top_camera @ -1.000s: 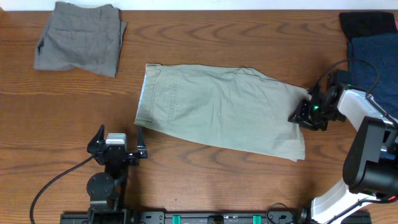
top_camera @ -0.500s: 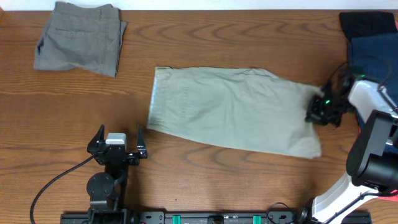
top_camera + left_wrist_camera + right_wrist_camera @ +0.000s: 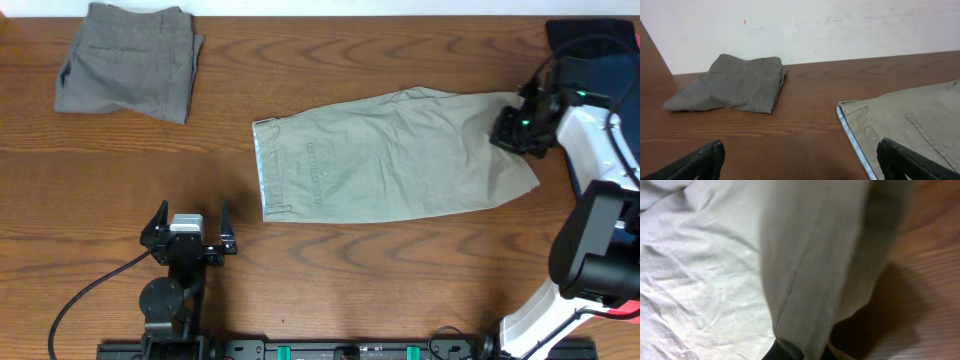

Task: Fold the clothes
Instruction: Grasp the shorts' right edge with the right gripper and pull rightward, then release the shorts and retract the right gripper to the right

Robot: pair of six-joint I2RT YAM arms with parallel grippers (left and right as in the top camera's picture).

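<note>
The pale khaki-green shorts [image 3: 390, 160] lie spread across the middle of the table, waistband at the left, leg hems at the right. My right gripper [image 3: 512, 128] is shut on the upper right hem of the shorts and holds that edge lifted; the right wrist view shows the cloth [image 3: 810, 270] hanging from the jaws [image 3: 799, 352] above the wood. My left gripper [image 3: 190, 228] is open and empty near the front edge, left of the waistband. In the left wrist view the waistband corner [image 3: 852, 125] lies just inside the right finger.
Folded grey-brown shorts [image 3: 128, 60] lie at the far left corner, also in the left wrist view [image 3: 732, 85]. A navy garment [image 3: 600, 70] lies at the far right, behind my right arm. A white wall stands behind the table.
My right gripper has pulled the shorts' hem to the right and toward the far edge. The shorts have slid right and turned to lie more level. The left arm has not moved.
</note>
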